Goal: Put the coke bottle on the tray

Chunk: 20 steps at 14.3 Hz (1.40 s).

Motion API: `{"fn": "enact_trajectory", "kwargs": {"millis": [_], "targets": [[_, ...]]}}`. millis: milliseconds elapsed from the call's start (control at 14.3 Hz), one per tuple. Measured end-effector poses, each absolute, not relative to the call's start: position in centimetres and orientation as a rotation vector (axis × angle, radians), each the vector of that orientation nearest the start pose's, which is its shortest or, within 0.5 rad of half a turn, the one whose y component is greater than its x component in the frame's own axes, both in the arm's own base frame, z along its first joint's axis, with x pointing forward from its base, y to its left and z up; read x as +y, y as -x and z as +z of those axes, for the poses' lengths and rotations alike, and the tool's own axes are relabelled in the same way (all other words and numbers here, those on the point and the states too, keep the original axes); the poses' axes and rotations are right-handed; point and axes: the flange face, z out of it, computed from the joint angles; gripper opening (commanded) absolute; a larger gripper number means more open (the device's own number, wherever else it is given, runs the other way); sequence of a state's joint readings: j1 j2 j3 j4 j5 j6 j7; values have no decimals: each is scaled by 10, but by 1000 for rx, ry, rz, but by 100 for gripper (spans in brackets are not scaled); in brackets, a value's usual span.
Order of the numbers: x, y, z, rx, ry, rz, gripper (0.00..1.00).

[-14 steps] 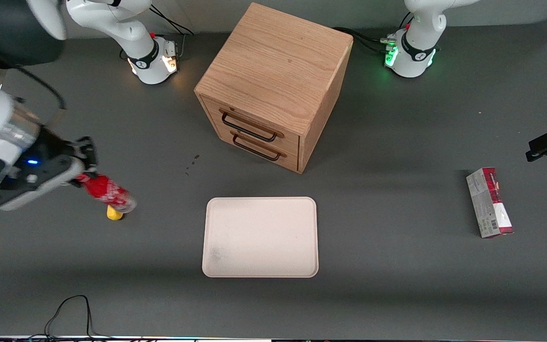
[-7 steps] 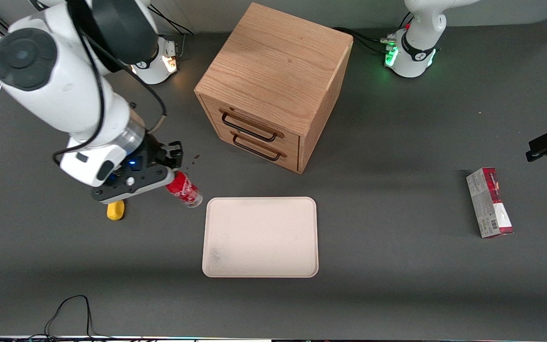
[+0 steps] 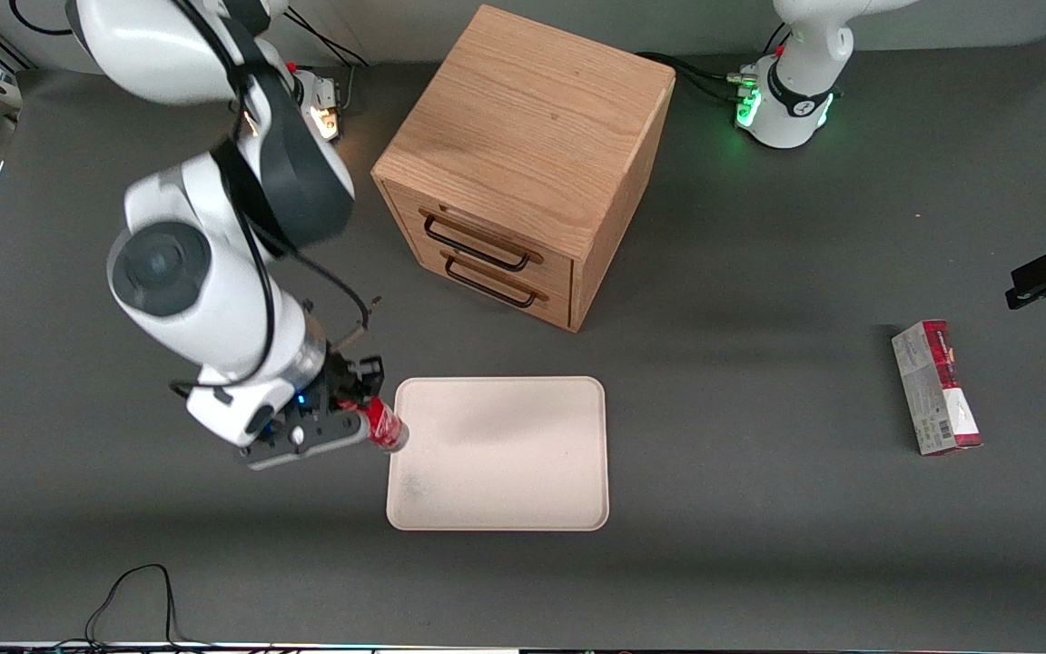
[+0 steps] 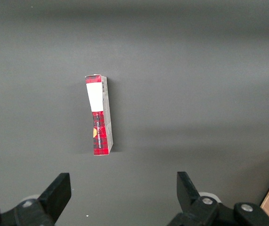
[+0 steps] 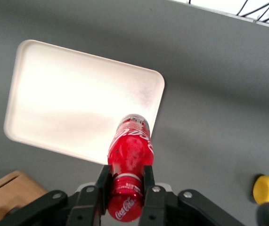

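- The grey table (image 3: 759, 545) spreads under everything.
- A wooden cabinet (image 3: 523, 136) stands on it, farther from the front camera than the tray, turned at an angle. It has two drawers, each with a dark handle (image 3: 478, 243).
- The working arm (image 3: 214, 291) reaches down from its base, white with black joints, and ends just beside the tray's edge on the working arm's end of the table.
- The tray (image 3: 505, 472) lies flat and cream-white in front of the cabinet, with a faint smudge near one corner. In the right wrist view the tray (image 5: 68, 103) shows brightly lit, rounded at the corners, with a low rim.
- The gripper (image 3: 355, 427) hangs above the table right at that edge of the tray. In the right wrist view the gripper (image 5: 125, 181) has its two black fingers (image 5: 147, 175) pinched on the bottle's neck, just under the cap.
- A red-and-grey carton (image 3: 936, 388) lies on its side well apart, toward the parked arm's end of the table; the left wrist view shows the carton (image 4: 100, 115) alone on the grey surface.
- The coke bottle (image 3: 384, 427) is held off the table, its base hanging over the tray's rim. In the right wrist view the coke bottle (image 5: 129, 150) shows white script on red and a clear base.
- A small yellow object (image 5: 266, 188) lies on the table, seen only in the right wrist view.
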State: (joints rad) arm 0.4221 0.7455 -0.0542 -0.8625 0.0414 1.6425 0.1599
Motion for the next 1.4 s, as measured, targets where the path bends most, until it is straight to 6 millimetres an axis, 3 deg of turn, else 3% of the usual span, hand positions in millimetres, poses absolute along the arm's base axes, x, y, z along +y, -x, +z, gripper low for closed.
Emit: {"fn": "enact_trajectory", "kwargs": {"millis": [210,771,841,911,981,1191,1401], "targets": [[289,-713,419,-330,3118,-25,0],[299,-729,343,-336,3114,-49,0],[299,-730,337,-336,3115,-49,22],[299,-730,333,-336,3115,-49,86],[299,-730,332,-336,3115,-48,100],[300,-731,341,-328,3111,-71,100],[297,-724,371,-318,3119,-27,100]]}}
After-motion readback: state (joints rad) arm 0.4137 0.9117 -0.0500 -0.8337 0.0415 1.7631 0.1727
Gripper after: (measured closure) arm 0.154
